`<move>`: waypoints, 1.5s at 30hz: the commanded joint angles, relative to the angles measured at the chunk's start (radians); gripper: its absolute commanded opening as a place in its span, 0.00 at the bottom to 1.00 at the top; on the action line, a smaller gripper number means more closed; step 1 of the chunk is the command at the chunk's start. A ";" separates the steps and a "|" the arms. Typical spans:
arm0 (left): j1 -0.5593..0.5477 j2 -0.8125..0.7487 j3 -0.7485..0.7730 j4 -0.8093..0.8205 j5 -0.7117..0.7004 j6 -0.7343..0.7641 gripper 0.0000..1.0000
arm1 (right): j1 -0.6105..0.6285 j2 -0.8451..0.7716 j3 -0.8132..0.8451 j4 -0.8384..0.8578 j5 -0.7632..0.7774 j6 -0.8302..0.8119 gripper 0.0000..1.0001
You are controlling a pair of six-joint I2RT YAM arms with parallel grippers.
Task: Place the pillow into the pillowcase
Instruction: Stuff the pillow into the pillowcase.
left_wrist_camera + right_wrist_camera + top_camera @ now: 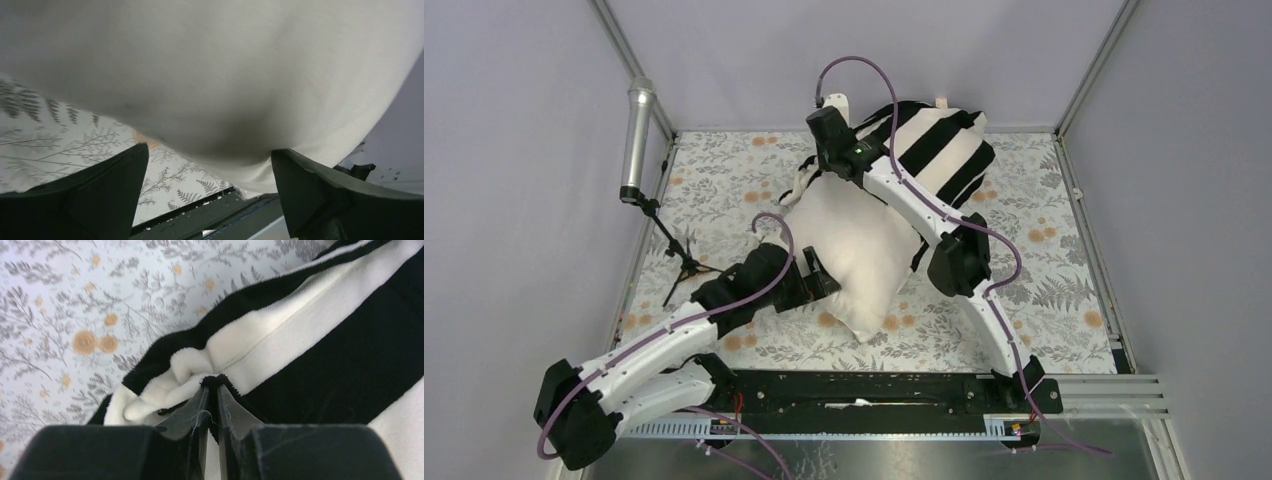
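The cream pillow (856,252) lies slanted in the middle of the table, its far end tucked into the black-and-white striped pillowcase (939,150) at the back. My left gripper (829,283) is open at the pillow's near-left side. In the left wrist view the pillow (215,75) bulges against the wide-spread fingertips of that gripper (210,165). My right gripper (817,170) is at the left edge of the pillowcase opening. In the right wrist view this gripper (212,385) is shut on a bunched fold of the pillowcase (320,335) hem.
A floral cloth (724,180) covers the table. A silver microphone (637,140) on a small black tripod (679,265) stands at the left edge. A black rail (874,385) runs along the near edge, and metal frame posts stand at the back corners.
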 commanded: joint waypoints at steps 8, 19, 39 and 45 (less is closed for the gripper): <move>0.116 0.177 -0.186 0.662 0.040 -0.253 0.51 | 0.048 -0.393 -0.452 0.098 0.065 -0.032 0.51; 0.151 0.218 -0.050 0.502 -0.033 -0.232 0.00 | 0.051 -0.942 -1.259 0.350 0.332 0.000 1.00; 0.181 0.187 0.006 0.401 -0.045 -0.204 0.00 | -0.076 -0.843 -1.368 0.267 0.558 0.114 0.64; 0.179 0.205 0.021 0.421 -0.115 -0.211 0.00 | 0.102 -0.890 -1.294 0.117 0.540 0.191 0.13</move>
